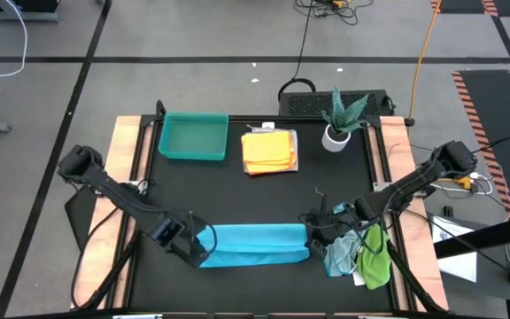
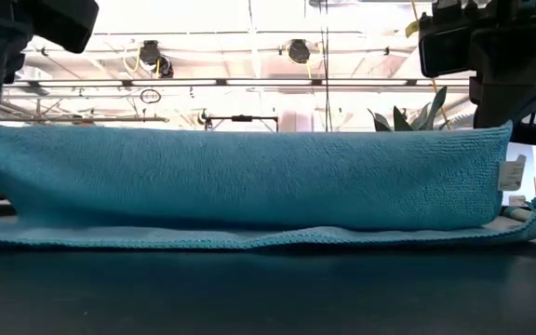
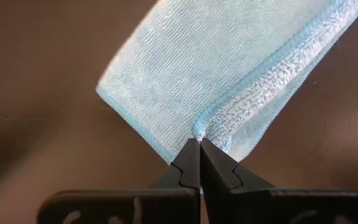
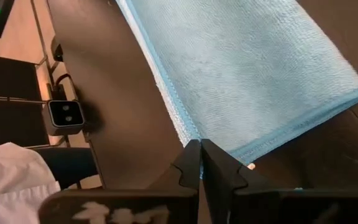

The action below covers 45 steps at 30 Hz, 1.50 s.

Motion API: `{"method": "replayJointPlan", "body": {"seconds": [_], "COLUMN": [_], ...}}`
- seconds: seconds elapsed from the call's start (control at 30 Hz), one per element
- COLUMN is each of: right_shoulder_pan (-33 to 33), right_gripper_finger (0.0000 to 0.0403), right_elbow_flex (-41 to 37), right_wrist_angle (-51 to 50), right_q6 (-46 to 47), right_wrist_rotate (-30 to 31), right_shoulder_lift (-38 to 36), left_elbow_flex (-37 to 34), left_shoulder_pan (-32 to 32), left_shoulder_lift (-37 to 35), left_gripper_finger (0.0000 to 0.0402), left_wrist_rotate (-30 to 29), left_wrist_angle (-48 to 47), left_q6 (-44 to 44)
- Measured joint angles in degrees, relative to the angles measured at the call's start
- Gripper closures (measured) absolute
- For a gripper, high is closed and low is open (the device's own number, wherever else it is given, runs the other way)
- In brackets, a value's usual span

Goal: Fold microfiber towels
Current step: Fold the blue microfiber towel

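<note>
**Blue towel pinched at both ends**

From above, the bright blue towel was held folded over the front-middle of the counter, well apart from the teal tray. My left hand pinched one end, my right hand the other.

At counter height, the towel's upper layer stood lifted.

Both wrist views showed my fingers pressed together on its hem.

The bright blue towel lay folded lengthwise over the front-middle of the table. The yellow-orange towel sat folded; the green towel and pale blue towel lay crumpled.
</note>
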Motion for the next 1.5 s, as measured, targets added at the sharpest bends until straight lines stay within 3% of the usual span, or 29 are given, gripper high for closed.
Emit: {"method": "replayJointPlan", "body": {"seconds": [0.23,0.37,0.77,1.07,1.37,1.5], "right_shoulder_pan": [0.37,0.35,-0.96,-5.32,-10.09,-11.11], "right_gripper_finger": [0.0403,0.0399,0.0283,0.0278,0.0294,0.0319], "right_elbow_flex": [0.0,0.0,-0.02,-0.02,-0.02,-0.02], "right_wrist_angle": [0.01,0.21,1.58,3.31,5.09,5.09], "right_q6": [-2.04,-3.65,-4.25,-8.13,-11.8,-13.17], "right_wrist_rotate": [-0.25,-3.84,-7.46,-2.87,-2.97,-3.11], "right_shoulder_lift": [0.76,2.13,3.92,0.31,0.28,0.28], "left_elbow_flex": [-0.02,-0.02,-0.02,-0.04,-0.04,-0.04], "left_shoulder_pan": [-0.84,-0.91,-0.78,0.54,4.16,3.94], "left_shoulder_lift": [1.55,1.59,1.59,1.59,1.59,3.15], "left_gripper_finger": [0.0395,0.0371,0.0268,0.023,0.0259,0.0297], "left_wrist_rotate": [0.7,0.7,0.19,-19.81,-7.54,-6.78], "left_wrist_angle": [2.0,2.45,3.17,0.62,9.14,10.14], "left_q6": [-2.09,-2.53,-0.9,-1.47,8.22,8.22]}}
